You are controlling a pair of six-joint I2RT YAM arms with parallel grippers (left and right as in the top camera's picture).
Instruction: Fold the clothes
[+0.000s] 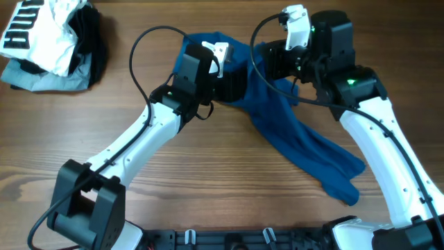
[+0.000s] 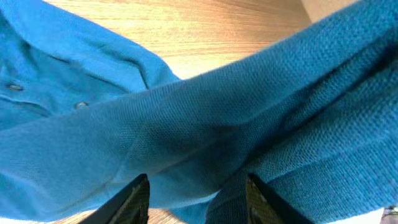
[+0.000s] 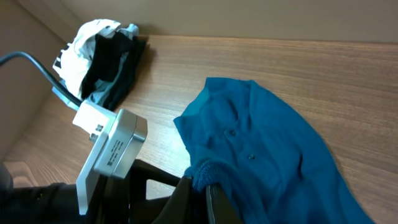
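Observation:
The deep-blue garment [image 1: 298,139] lies rumpled from the table's far middle down to the front right. Its buttoned placket shows in the right wrist view [image 3: 249,143]. My right gripper [image 1: 267,64] is shut on a bunched edge of the garment [image 3: 208,177] and holds it lifted. My left gripper [image 1: 234,83] is right beside it at the garment's raised part. In the left wrist view its fingers [image 2: 198,186] are spread apart, with the blue cloth [image 2: 205,124] stretched across in front of them and a fold hanging between the tips.
A pile of other clothes sits at the far left corner: a white garment with black lettering [image 1: 35,31], a black one [image 1: 96,43] and a pale grey-blue one [image 1: 41,80]. The pile also shows in the right wrist view [image 3: 102,56]. The left arm's camera block [image 3: 112,149] is close to the right gripper.

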